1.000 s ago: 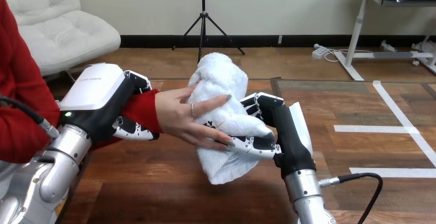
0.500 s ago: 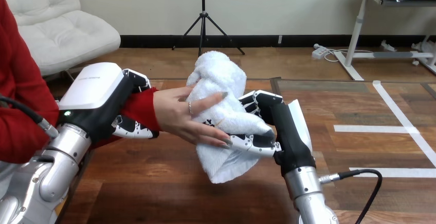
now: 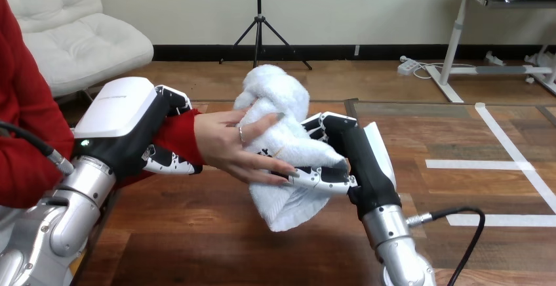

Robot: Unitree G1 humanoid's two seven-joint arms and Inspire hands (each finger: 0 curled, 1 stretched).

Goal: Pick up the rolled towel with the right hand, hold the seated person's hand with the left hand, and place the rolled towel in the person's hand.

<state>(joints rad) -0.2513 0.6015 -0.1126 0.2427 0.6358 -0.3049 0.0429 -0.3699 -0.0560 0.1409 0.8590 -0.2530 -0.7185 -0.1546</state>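
At the left of the frame the robot's left hand (image 3: pixel 134 132), black with a white shell on its back, is closed round the person's red-sleeved wrist (image 3: pixel 180 135), with fingers above the sleeve and the thumb below it. That is the wrist, not the hand proper, but the steadying part of the task looks to be in place.

Just right of it, near the frame's centre, the person's hand (image 3: pixel 226 145) reaches across with its fingers laid over the white rolled terry towel (image 3: pixel 278 99). The towel is held up off the wooden tabletop (image 3: pixel 197 246), one bunched end rising above the person's fingers and the other hanging below them.

Right of centre, the robot's right hand (image 3: pixel 357 158) grips the towel from its far side, fingers and thumb curled into the cloth and touching the person's fingertips.

So the pick-up is done, the hold is made, and the towel has been brought into the person's hand. The release is not yet done: the right hand has to open and draw clear. The towel hides the person's palm, so whether the person already bears its weight cannot be told for certain.
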